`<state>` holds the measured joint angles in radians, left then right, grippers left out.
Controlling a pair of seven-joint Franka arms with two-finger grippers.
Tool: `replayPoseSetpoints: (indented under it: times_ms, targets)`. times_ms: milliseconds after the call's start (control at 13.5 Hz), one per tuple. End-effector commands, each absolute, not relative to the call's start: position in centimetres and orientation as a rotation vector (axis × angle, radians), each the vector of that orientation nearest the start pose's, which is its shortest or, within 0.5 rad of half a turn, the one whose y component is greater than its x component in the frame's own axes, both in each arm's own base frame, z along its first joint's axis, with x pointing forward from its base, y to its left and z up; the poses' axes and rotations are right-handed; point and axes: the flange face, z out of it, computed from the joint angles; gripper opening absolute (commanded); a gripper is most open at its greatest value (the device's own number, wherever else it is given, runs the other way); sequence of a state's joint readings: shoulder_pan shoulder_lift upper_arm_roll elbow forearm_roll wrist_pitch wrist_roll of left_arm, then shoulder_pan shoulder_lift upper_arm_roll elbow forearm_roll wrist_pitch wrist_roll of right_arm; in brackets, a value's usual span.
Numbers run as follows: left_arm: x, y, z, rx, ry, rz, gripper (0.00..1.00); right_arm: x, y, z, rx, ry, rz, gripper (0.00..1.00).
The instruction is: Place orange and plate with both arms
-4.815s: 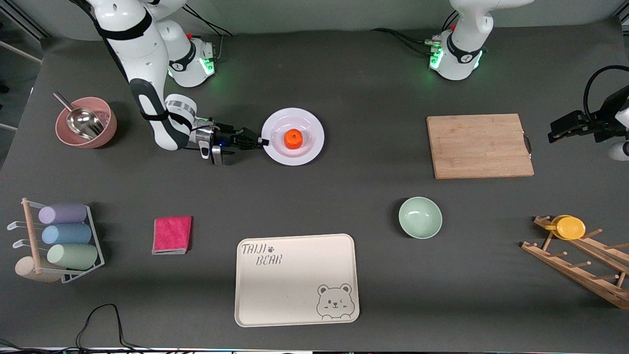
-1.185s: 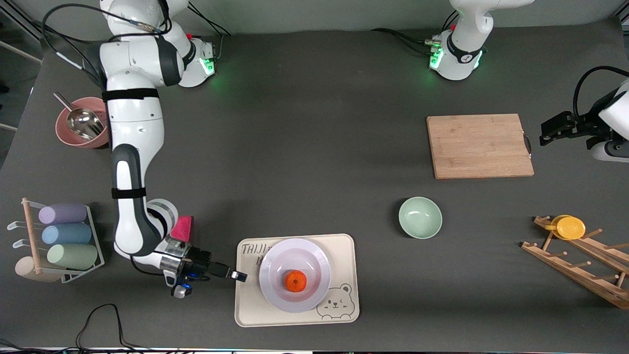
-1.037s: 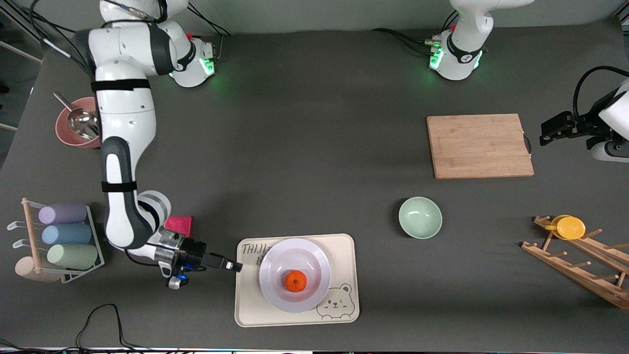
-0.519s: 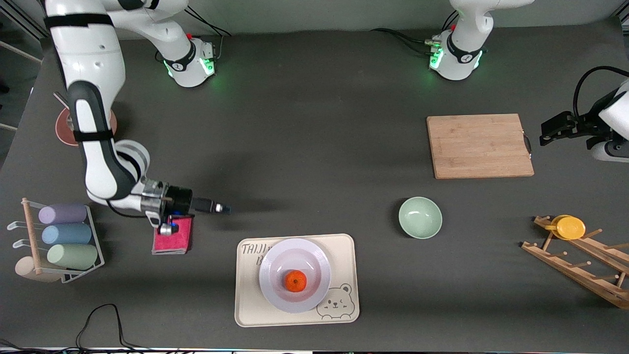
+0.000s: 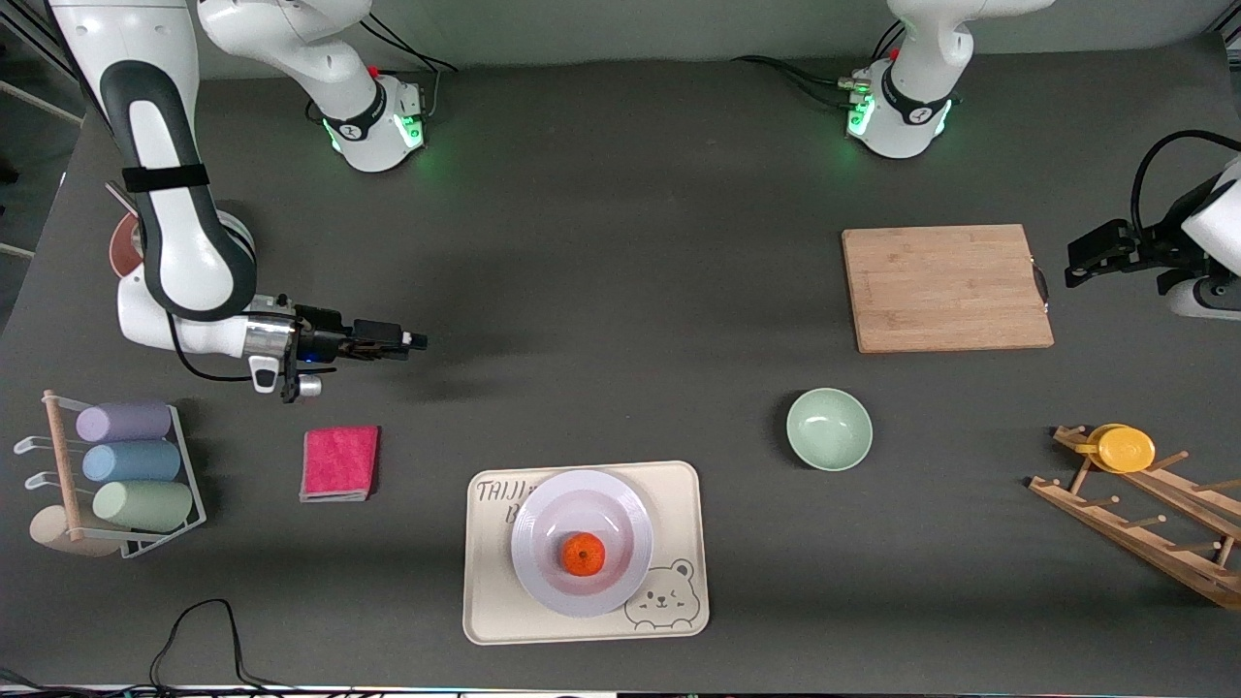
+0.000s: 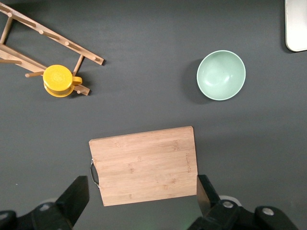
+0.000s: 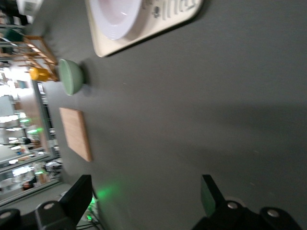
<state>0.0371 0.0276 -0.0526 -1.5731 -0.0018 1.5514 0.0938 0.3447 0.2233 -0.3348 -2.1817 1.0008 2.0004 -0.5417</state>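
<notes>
A: Where do the task's things sit?

B: The orange (image 5: 583, 555) rests in the shallow centre of the white plate (image 5: 541, 572), and the plate lies on the cream bear tray (image 5: 494, 611), at the edge of the bench (image 5: 620, 291) nearest the front camera. Nothing is touching them.

A: And the 2 arms?

B: The right end effector (image 5: 397, 341) hangs over bare bench, toward the right arm's end and well apart from the tray. Its fingers (image 7: 80, 194) are spread with nothing between them. The left end effector (image 5: 1091, 260) hangs just past the wooden cutting board (image 5: 945, 288) at the left arm's end. Its wrist view looks down on the board, and its fingers (image 6: 79, 190) are also spread and empty. That arm is waiting.

A: So which step is this?

B: I judge the placing itself done, since the plate with the fruit on it sits square on the tray and both end effectors are free. What is in hand looks like the right arm clearing off.

A: What does the next move call for?

B: Probably just parking the right arm without sweeping the pink folded cloth (image 5: 339, 462), the rack of pastel cups (image 5: 126, 463) or the reddish bowl (image 5: 121, 254) under its forearm. The mint-green bowl (image 5: 828, 428) and the yellow cup (image 5: 1125, 449) on the wooden rack need no handling.
</notes>
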Motion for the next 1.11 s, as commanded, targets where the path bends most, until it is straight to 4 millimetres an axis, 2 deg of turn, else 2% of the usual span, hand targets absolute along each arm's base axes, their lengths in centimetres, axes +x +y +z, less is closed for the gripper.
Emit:
replayPoseSetpoints:
  times_ms: [0, 222, 370, 519, 667, 815, 1037]
  targets:
    - [55.4, -0.9, 61.4, -3.149, 0.167, 0.067, 1.0, 53.0, 4.7, 31.6, -2.546, 0.082, 0.208, 1.0]
    - [55.4, -0.9, 61.4, -3.149, 0.167, 0.067, 1.0, 53.7, 3.4, 35.4, -2.81, -0.008, 0.217, 1.0]
    - [55.4, -0.9, 61.3, -3.149, 0.167, 0.067, 1.0, 54.0, 2.7, 37.3, -2.905, -0.102, 0.185, 1.0]
    - [55.4, -1.0, 61.4, -3.149, 0.169, 0.065, 1.0, 54.2, 2.4, 39.0, -3.005, -0.117, 0.166, 1.0]
    - [55.4, -1.0, 61.4, -3.149, 0.167, 0.065, 1.0, 54.5, 2.5, 40.7, -3.054, -0.11, 0.173, 1.0]
    - [55.4, -1.0, 61.4, -3.149, 0.167, 0.065, 1.0, 55.2, 2.9, 43.8, -3.054, -0.133, 0.194, 1.0]
    - [55.4, -1.0, 61.5, -3.149, 0.167, 0.062, 1.0, 56.2, 3.2, 46.9, -3.061, -0.124, 0.151, 1.0]
